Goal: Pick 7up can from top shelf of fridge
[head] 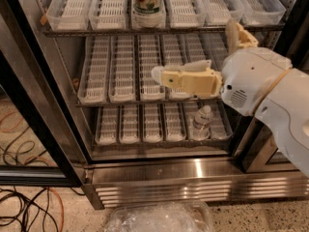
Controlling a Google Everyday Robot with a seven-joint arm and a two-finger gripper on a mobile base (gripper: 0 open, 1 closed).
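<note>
The 7up can [147, 1], white and green, stands in a lane tray at the middle of the top shelf [96, 31] of the fridge [193, 178]; its top is cut off by the upper edge of the view. My gripper [161, 75], cream coloured, points left from the white arm [270, 95] at the right. It hangs in front of the middle rack, below the can and slightly to its right, apart from it. It holds nothing that I can see.
A clear plastic water bottle [201, 121] stands on the lowest rack at the right. The black door frame [36, 110] runs down the left. Cables [19, 207] lie on the floor at the left, and crumpled clear plastic [159, 219] lies below the steel base.
</note>
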